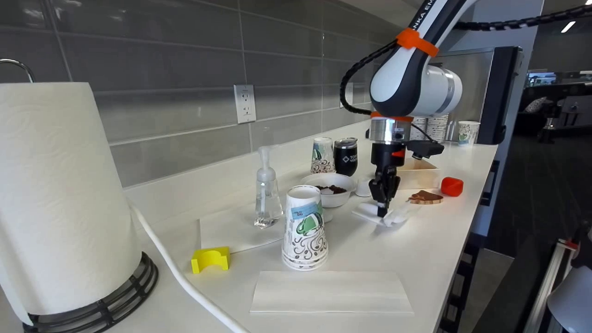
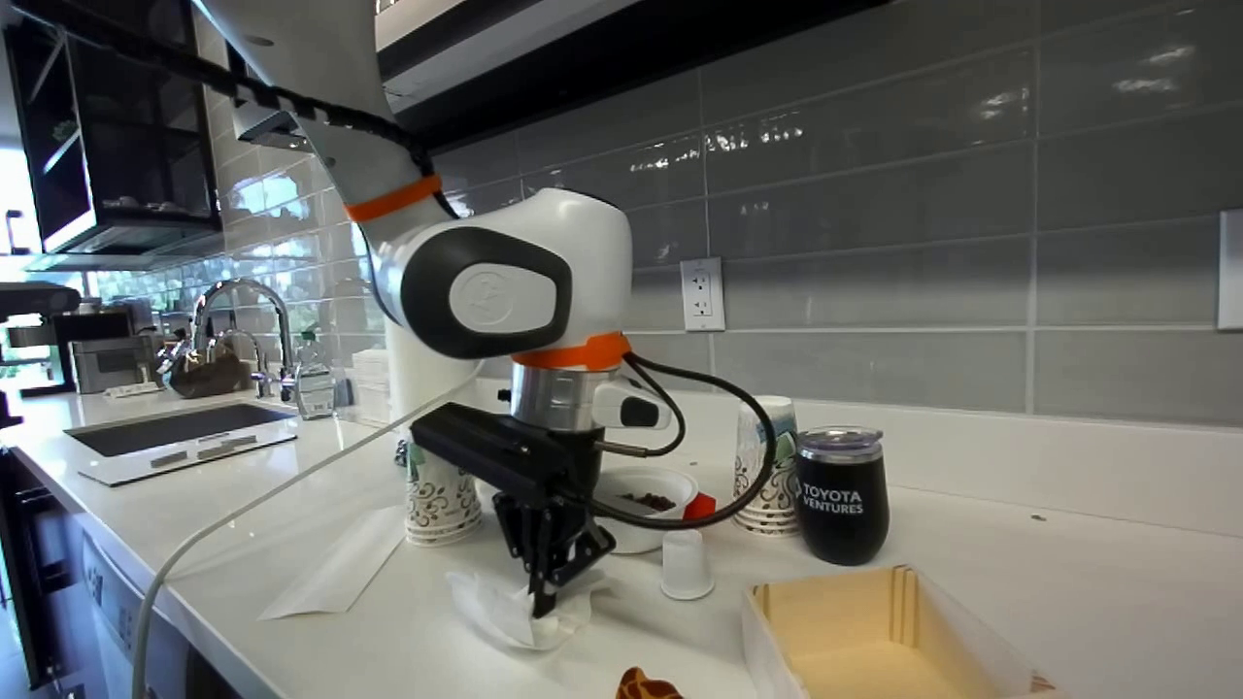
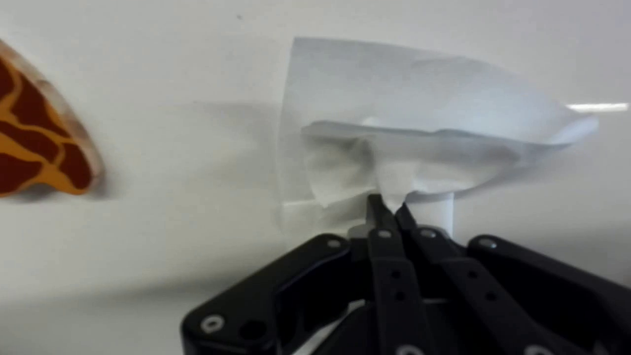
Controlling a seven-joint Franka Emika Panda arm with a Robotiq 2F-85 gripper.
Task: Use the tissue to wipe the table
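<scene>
The tissue [image 1: 397, 215] is a rumpled white paper on the white table [image 1: 434, 240]. It also shows in an exterior view [image 2: 495, 607] and in the wrist view [image 3: 409, 93], where its middle is pinched up and its edges spread over the table [image 3: 172, 148]. My gripper [image 1: 382, 212] points down with its fingertips at the table surface. In the wrist view my gripper [image 3: 389, 209] is shut on a fold of the tissue. The part of the tissue behind the fingers is hidden.
Near the tissue are a toy steak [image 1: 425, 197], a wooden box [image 2: 874, 621], a white bowl [image 1: 334, 196], a small white cup [image 2: 686, 565] and a red piece [image 1: 452, 186]. Paper cups [image 1: 305, 236], a soap bottle [image 1: 267, 194], a black tumbler [image 2: 841, 500] and a flat napkin [image 1: 330, 292] stand around.
</scene>
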